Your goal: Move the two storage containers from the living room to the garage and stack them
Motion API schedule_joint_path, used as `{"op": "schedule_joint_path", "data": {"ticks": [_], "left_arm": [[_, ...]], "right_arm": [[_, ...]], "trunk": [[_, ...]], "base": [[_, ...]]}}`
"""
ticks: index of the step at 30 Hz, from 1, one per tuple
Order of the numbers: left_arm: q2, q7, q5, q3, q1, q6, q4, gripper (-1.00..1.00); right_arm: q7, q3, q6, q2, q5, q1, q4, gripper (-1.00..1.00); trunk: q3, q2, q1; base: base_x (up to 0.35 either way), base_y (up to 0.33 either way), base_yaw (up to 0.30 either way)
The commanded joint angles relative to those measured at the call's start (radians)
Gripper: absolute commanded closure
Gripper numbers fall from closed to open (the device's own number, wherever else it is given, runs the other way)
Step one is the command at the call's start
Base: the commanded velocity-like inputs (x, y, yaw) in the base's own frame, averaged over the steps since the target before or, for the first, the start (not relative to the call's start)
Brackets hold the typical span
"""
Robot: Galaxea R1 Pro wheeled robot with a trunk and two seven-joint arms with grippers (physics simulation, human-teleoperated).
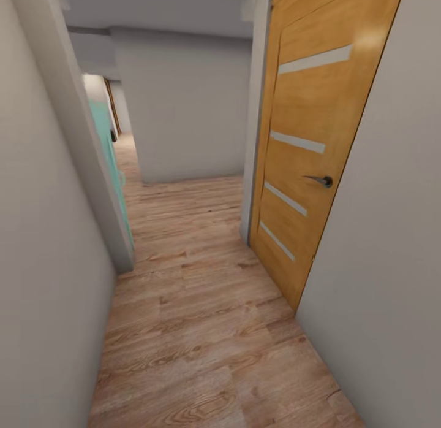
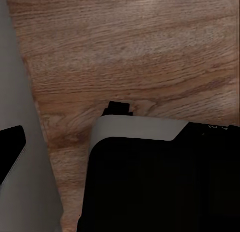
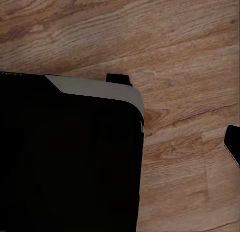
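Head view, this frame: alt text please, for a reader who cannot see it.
A narrow hallway with a light wood-plank floor runs ahead between plain white walls, with a closed orange wooden door on the right that has pale horizontal strips and a metal lever handle. Farther on, the passage bends left past a white wall, where a teal surface shows at the left edge.

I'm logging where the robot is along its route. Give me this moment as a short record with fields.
place: narrow hallway with white walls
floor: light wood-plank floor, not concrete
door: orange wooden door on the right, with pale horizontal strips and a metal handle
ahead: hallway bends left past a white wall; a teal surface shows at the left
wrist views: robot's dark base over the plank floor
grippers: open or shut state cannot be judged
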Motion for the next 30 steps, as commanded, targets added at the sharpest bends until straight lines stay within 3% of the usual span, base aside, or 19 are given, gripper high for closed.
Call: {"op": "schedule_joint_path", "data": {"ticks": [1,30], "left_arm": [[0.000,0.000,0.006,0.004,-0.001,-0.004,0.001,-1.00],[0.000,0.000,0.006,0.004,-0.001,-0.004,0.001,-1.00]], "right_arm": [[-0.001,0.008,-0.005,0.001,-0.009,-0.001,0.003,-1.00],[-0.001,0.008,-0.005,0.001,-0.007,-0.001,0.003,-1.00]], "trunk": [[-0.001,-0.001,0.001],[-0.001,-0.001,0.001]], "base": [[0.323,0.000,0.000],[0.323,0.000,0.000]]}}
